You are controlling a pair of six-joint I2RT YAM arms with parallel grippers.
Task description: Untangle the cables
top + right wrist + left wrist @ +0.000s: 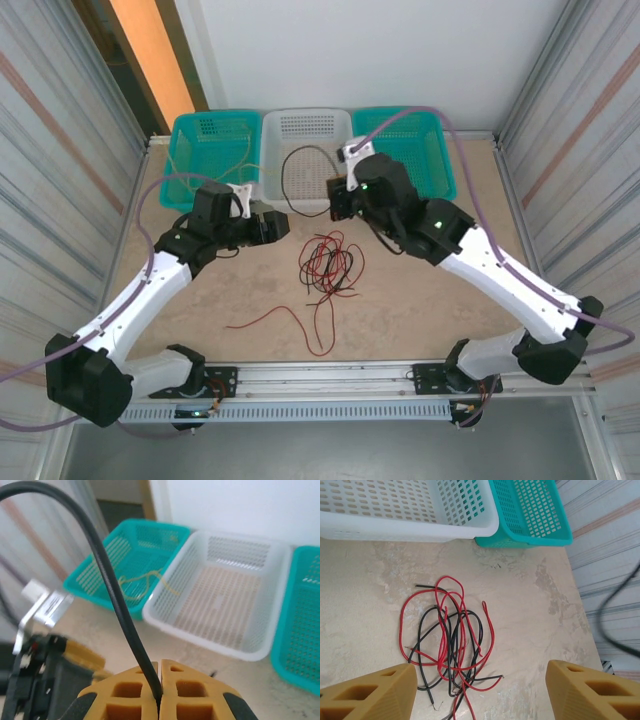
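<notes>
Pads of the right gripper (159,674) are pressed together on a black cable (107,580), which rises from between them and curves up and out of the wrist view's left edge. From above, that strand loops over the white basket (272,150) at the middle of the table's far edge; whether it touches the basket floor cannot be told. The left teal basket (118,540) holds a thin yellow cable (145,582) lying in loose curls on its floor, with part of it trailing over the right rim into the white basket. The right teal basket (432,130) stands touching the white one on the other side. The left gripper (480,690) is spread wide, its two tan fingers (375,692) at the bottom corners of its wrist view, gripping nothing. Just ahead of and partly between them lies the tangle of red and black cables (447,635) on the tabletop, near the baskets but apart from them. A loose red cable (290,322) lies nearer the arm bases, its link to the tangle hard to make out. A dark blurred strand (604,622) crosses the right edge of the left wrist view.
</notes>
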